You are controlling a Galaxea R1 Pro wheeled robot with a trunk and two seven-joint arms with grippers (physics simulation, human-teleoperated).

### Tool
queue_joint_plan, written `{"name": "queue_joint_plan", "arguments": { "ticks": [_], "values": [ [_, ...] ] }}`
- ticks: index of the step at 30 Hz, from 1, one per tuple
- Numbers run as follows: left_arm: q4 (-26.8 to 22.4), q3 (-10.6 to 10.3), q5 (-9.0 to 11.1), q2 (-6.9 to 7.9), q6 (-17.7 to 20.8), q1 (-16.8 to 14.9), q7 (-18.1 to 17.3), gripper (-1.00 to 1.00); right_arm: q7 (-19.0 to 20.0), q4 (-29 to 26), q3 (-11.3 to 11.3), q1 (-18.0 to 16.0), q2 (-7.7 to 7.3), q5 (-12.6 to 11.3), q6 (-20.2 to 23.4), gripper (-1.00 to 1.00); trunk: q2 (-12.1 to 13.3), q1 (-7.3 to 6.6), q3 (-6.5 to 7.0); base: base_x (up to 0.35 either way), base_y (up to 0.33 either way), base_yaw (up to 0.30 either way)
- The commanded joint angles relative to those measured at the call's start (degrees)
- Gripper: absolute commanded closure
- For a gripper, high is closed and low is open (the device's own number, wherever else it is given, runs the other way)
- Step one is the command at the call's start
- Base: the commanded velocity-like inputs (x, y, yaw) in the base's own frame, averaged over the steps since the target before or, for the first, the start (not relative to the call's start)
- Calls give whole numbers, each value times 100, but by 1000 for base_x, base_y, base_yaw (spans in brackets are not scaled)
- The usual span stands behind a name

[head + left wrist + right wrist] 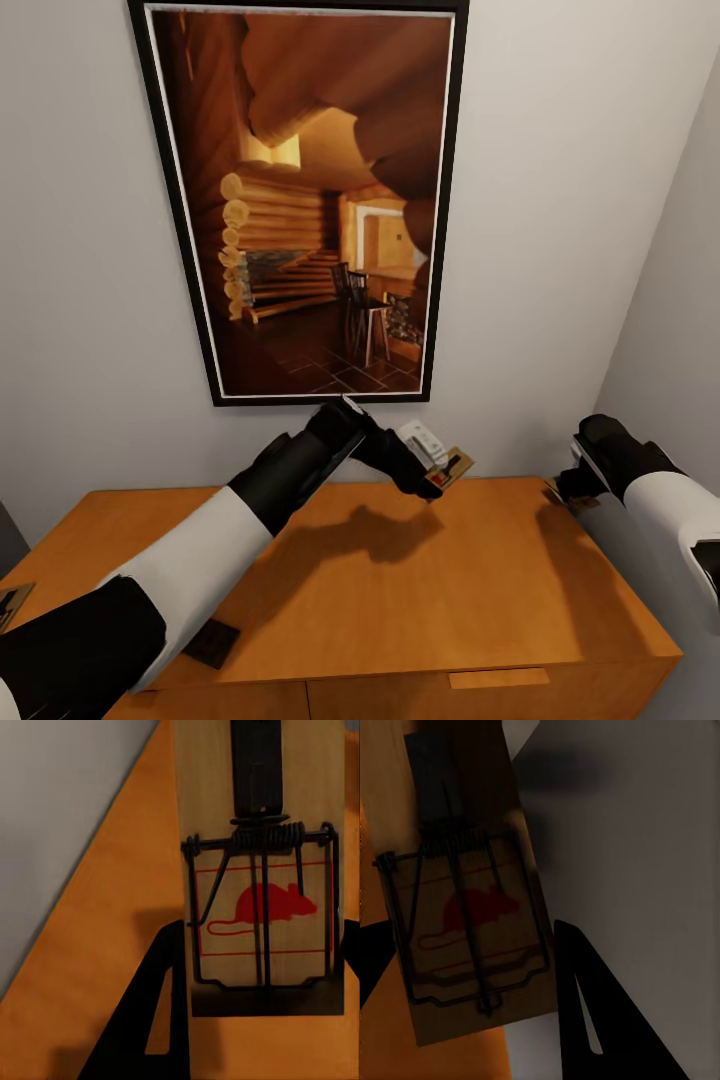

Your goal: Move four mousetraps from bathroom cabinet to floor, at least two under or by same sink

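The orange-brown cabinet [420, 600] stands against the wall below me. My left gripper [432, 484] hangs above the back of its top, shut on a mousetrap [457, 465]. In the left wrist view this mousetrap [259, 907] shows its wire spring and red mouse mark between the dark fingers [142, 1020]. My right gripper [568, 492] is at the cabinet's back right corner, shut on a second mousetrap [558, 494]. That mousetrap [472, 937] sits in shadow between the fingers [600, 1020]. A third mousetrap [12, 600] lies at the top's left edge.
A dark-framed log cabin picture [310, 200] hangs on the grey wall right behind the cabinet. A side wall [680, 300] closes in on the right. A dark flat rectangle [212, 642] lies under my left forearm near the front edge. Drawer fronts [500, 685] show below.
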Motion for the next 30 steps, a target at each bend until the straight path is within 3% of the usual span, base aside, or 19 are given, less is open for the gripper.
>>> {"name": "queue_joint_plan", "arguments": {
  "ticks": [1,8,13,16,18,19,21,22,23,24,26,30],
  "values": [
    [-41,14,-49,-2,48,-5,-34,100,32,-10,26,-4,-3,38,22,100,-5,1,-8,0,0,0],
    [-151,83,-19,-2,250,-5,-32,100,44,-279,24,-4,-3,34,22,100,-5,1,-8,0,0,0],
    [-116,103,-29,-2,654,-5,70,100,59,-647,27,-4,7,13,22,100,-5,1,-8,0,0,0],
    [85,345,-45,22,729,-5,177,100,56,-818,25,-4,48,-2,22,100,-5,1,-8,0,0,0],
    [357,794,-77,102,760,-5,281,100,55,-895,20,-4,147,-11,22,100,-5,1,-8,0,0,0],
    [562,1180,-116,164,775,-5,350,100,55,-925,17,-4,271,-15,22,100,-5,1,-8,0,0,0],
    [755,1577,-186,236,785,-5,405,100,54,-945,13,-4,418,-14,22,100,-5,1,-8,0,0,0],
    [918,1949,-292,308,793,-5,440,100,54,-960,10,-4,568,-14,22,100,-5,1,-8,0,0,0],
    [982,2121,-356,346,797,-5,452,100,54,-965,10,-4,638,-12,22,100,-5,1,-8,0,0,0],
    [1078,2423,-496,422,802,-5,470,100,54,-972,8,-4,765,-9,22,100,-5,1,-8,0,0,0],
    [1160,2775,-689,539,806,-5,483,100,54,-979,7,-4,910,-10,22,100,-5,1,-8,0,0,0],
    [1225,3151,-872,662,808,-5,491,100,54,-984,7,-4,1035,-13,22,100,-5,1,-8,0,0,0]
  ]
}}
